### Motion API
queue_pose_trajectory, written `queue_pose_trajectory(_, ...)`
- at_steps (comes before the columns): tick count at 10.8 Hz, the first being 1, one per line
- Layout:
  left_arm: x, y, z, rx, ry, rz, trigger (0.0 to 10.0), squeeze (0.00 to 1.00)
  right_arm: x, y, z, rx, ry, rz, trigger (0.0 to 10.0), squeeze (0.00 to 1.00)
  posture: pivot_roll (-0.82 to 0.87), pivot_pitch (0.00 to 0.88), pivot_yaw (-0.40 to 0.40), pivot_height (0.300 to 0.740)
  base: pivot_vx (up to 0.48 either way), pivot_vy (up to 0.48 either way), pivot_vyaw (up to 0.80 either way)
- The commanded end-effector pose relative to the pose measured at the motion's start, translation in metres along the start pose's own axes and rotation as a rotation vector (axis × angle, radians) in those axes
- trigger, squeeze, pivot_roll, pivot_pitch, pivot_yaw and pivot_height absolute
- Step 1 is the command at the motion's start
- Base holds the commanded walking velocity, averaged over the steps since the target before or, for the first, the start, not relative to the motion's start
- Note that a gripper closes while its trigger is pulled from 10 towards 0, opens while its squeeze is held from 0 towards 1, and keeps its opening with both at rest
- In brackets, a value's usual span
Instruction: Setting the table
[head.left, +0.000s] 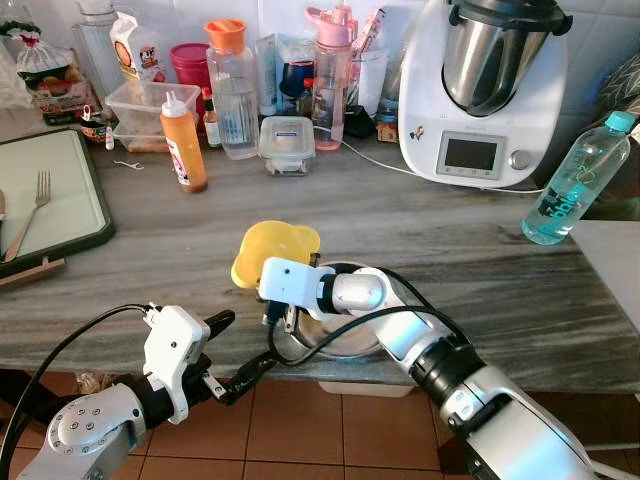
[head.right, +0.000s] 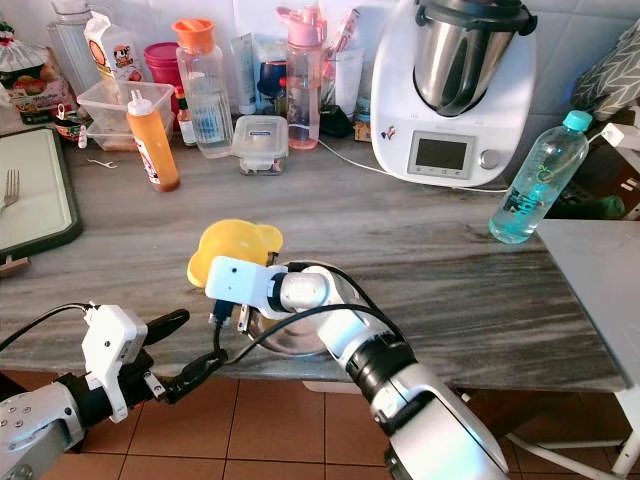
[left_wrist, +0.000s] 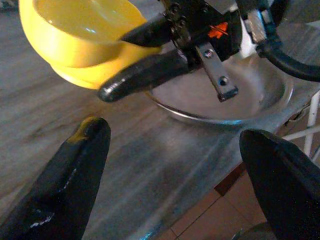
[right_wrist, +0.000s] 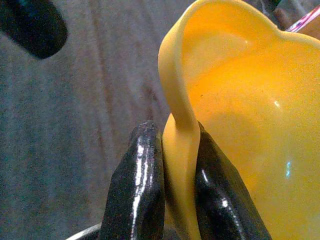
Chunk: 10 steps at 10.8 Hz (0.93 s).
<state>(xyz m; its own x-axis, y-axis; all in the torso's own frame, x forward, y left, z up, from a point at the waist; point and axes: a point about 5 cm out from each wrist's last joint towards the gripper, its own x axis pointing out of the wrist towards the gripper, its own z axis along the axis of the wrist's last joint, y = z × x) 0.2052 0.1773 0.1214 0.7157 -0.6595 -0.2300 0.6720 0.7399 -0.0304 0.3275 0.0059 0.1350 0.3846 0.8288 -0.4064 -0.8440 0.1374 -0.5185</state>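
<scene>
At the near left, off the edge of the grey marble surface (head.left: 480, 260), the left hand (head.left: 232, 352) hangs with its two black fingers spread apart and nothing between them, pointing right toward the bowls. Just right of it and farther in, the right hand (right_wrist: 172, 185) pinches the wavy rim of the yellow plastic bowl (head.left: 275, 250), one finger inside and one outside. The yellow bowl is held tilted, just beyond the far-left side of the shallow steel bowl (left_wrist: 240, 95), so the right hand already has it and the left is only near.

Across my counter I see an orange sauce bottle (head.left: 184, 141), a white kitchen machine (head.left: 487, 88) and a blue water bottle (head.left: 579, 180) leaning at the right.
</scene>
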Motion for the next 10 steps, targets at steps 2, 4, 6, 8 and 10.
queue_pose_trajectory(2,-0.002,0.001,0.003,0.008,-0.002,0.007,10.0,0.00,-0.001,-0.010,0.006,-0.030,-0.021,-0.024,10.0,0.00,0.08,0.061,-0.048,0.740,0.000,0.000,0.00)
queue_pose_trajectory(4,-0.002,0.003,0.004,0.008,-0.004,0.010,10.0,0.00,0.000,-0.013,0.010,-0.036,-0.032,-0.035,10.0,0.00,0.08,0.059,-0.046,0.740,0.000,0.000,0.00)
queue_pose_trajectory(6,-0.002,0.003,0.004,0.006,-0.003,0.008,10.0,0.00,0.005,-0.012,0.011,-0.041,-0.026,-0.014,10.0,0.00,0.08,0.060,-0.045,0.740,0.000,0.000,0.00)
queue_pose_trajectory(8,-0.002,0.003,0.004,0.003,-0.001,0.006,10.0,0.00,0.009,-0.013,0.010,-0.047,-0.001,0.000,10.0,0.00,0.08,0.062,-0.045,0.740,0.000,0.000,0.00)
queue_pose_trajectory(10,-0.002,0.001,0.003,-0.002,0.003,-0.008,10.0,0.00,0.012,-0.013,0.010,-0.048,0.013,0.015,10.0,0.62,0.08,0.065,-0.045,0.740,0.000,0.000,0.00)
